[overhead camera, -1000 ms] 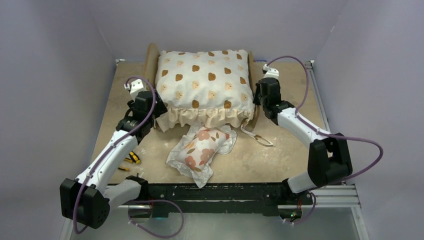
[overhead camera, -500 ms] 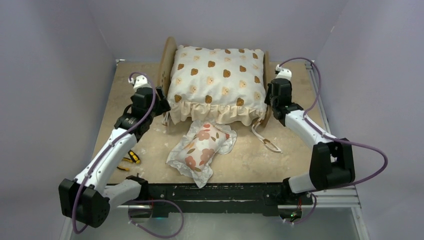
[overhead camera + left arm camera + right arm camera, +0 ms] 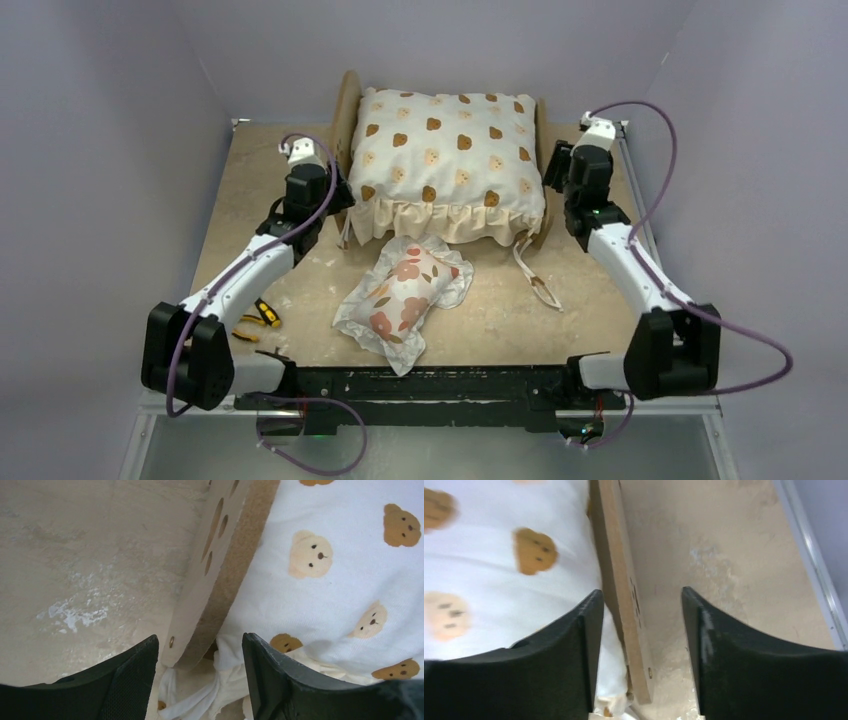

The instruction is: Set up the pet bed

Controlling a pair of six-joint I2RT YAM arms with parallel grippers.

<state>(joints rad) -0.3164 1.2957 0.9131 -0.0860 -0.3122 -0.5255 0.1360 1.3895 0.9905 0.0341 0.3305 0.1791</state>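
Observation:
The pet bed [image 3: 346, 110] stands at the back middle of the table, a light-wood frame almost wholly covered by a cream bear-print cushion [image 3: 450, 150]. My left gripper [image 3: 336, 205] is at the bed's near left corner. In the left wrist view it [image 3: 200, 640] is open, its fingers either side of the end of a wooden board with oval cutouts [image 3: 200, 580] and clear of it. My right gripper [image 3: 556, 175] is at the bed's right side. It [image 3: 641, 595] is open astride the right wooden board [image 3: 624, 595], touching nothing.
A small floral ruffled pillow [image 3: 405, 300] lies in front of the bed. A white strap loop [image 3: 535, 280] trails off the bed's near right corner. A yellow-and-black tool [image 3: 262, 315] lies near the left arm. Purple walls close in on both sides.
The bed with its cushion has shifted back and to the right, both arms going with it. The right gripper has opened off the right board. The left jaws have narrowed a little.

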